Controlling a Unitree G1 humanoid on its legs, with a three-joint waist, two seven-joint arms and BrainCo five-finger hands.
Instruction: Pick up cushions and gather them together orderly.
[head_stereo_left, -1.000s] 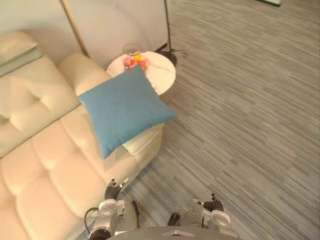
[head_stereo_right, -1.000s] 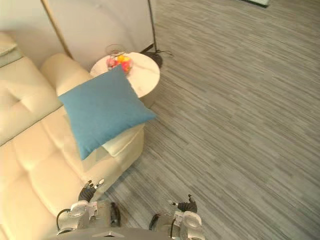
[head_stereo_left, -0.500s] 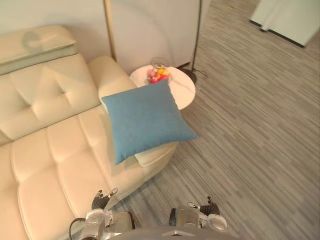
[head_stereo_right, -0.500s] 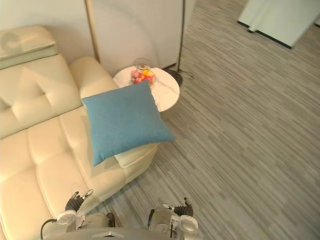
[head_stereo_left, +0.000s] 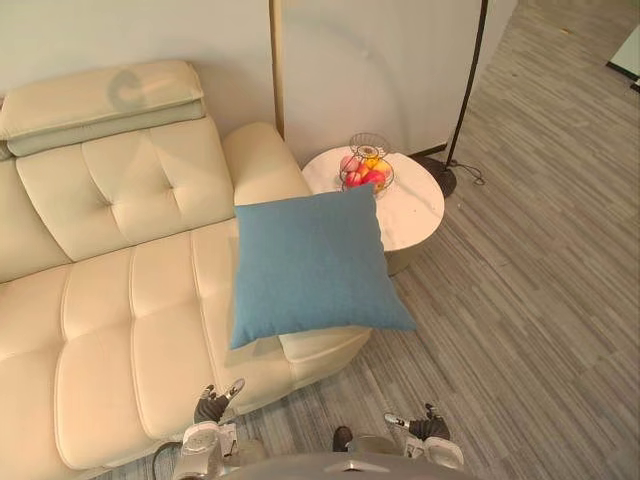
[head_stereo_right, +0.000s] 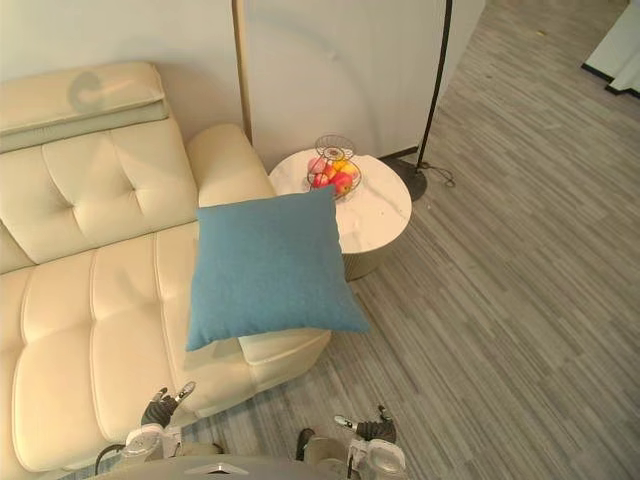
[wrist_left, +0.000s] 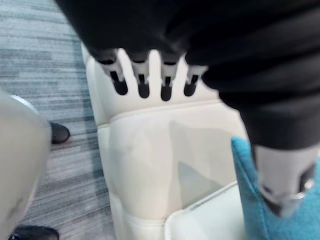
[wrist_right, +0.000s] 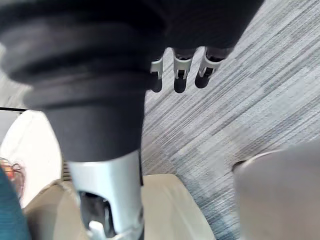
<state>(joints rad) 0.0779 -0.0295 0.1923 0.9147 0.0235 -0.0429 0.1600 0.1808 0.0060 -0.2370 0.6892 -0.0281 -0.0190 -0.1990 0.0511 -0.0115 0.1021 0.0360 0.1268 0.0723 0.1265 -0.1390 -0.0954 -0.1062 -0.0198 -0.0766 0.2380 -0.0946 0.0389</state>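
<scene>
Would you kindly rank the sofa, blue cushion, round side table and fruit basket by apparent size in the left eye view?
Largest to smallest:
1. sofa
2. blue cushion
3. round side table, partly hidden by the cushion
4. fruit basket

Soft, even light is filling the room. The cream sofa (head_stereo_left: 120, 300) is gleaming faintly, the blue cushion (head_stereo_left: 310, 265) is casting a thin shadow beneath its lower edge, and a curved shadow is arcing across the wall panel (head_stereo_left: 370, 70) behind the round table (head_stereo_left: 415, 215).
</scene>
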